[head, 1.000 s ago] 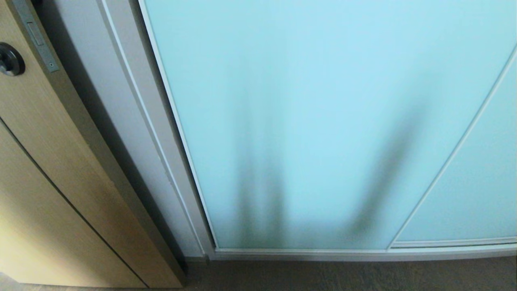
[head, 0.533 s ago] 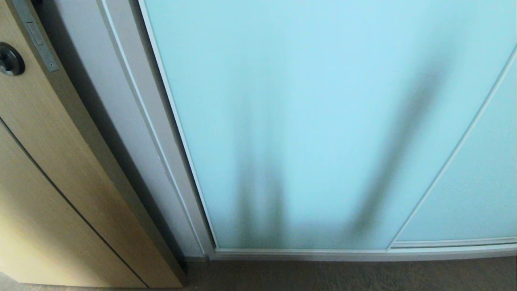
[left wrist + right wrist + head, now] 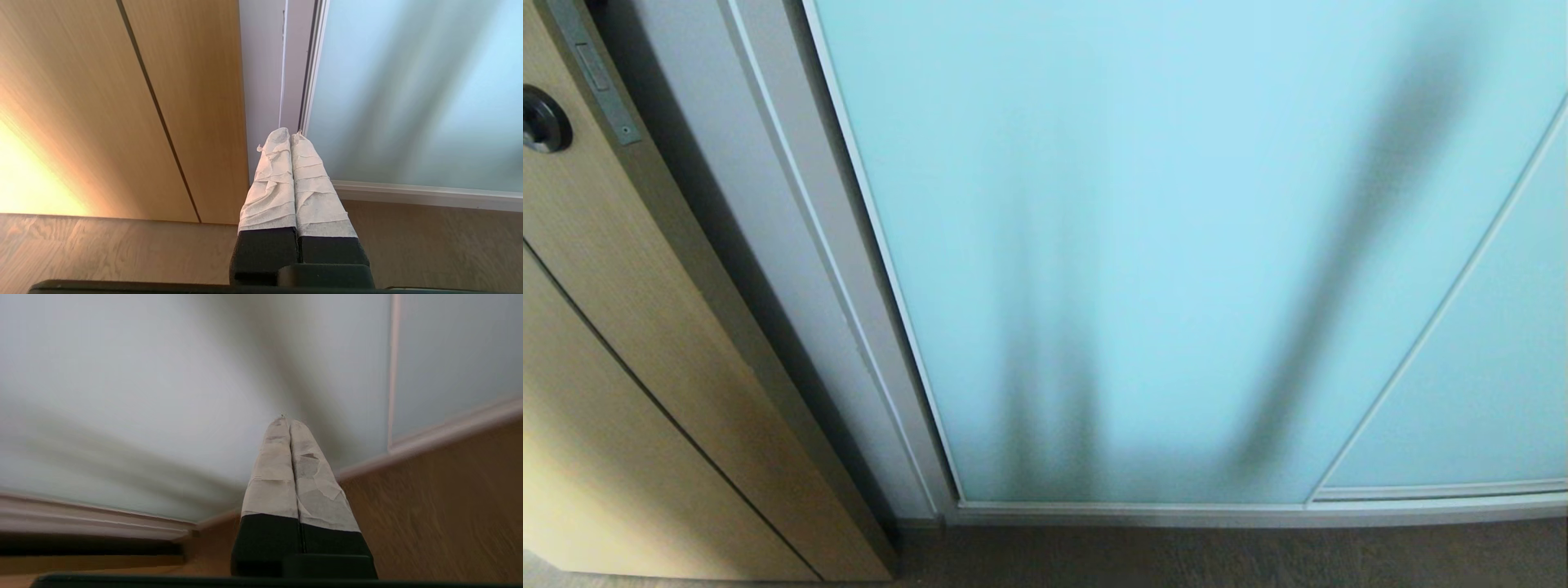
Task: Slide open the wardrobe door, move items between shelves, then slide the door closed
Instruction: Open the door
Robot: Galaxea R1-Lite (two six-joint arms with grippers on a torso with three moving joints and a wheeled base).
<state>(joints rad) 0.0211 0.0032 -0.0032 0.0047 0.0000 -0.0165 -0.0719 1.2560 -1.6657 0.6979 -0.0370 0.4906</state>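
Note:
The sliding wardrobe door (image 3: 1143,245) fills most of the head view, a pale aqua frosted glass panel in a slim silver-white frame, closed. Two dark arm shadows fall across it. Neither arm shows in the head view. My left gripper (image 3: 290,134) is shut and empty, well above the floor, pointing at the door's left frame edge (image 3: 308,81). My right gripper (image 3: 288,421) is shut and empty, pointing at the glass (image 3: 143,396) above the bottom rail. The items and shelves are hidden behind the door.
A tan wood-grain door (image 3: 613,327) with a dark round handle (image 3: 541,120) stands to the left, with a grey-white wall strip (image 3: 768,245) between it and the wardrobe. A second aqua panel (image 3: 1486,384) overlaps at the right. Wood-grain floor (image 3: 102,249) runs along the bottom rail (image 3: 1258,513).
The right-hand shadow on the glass has stretched upward and to the right. The left-hand shadow and the rest of the scene have stayed put.

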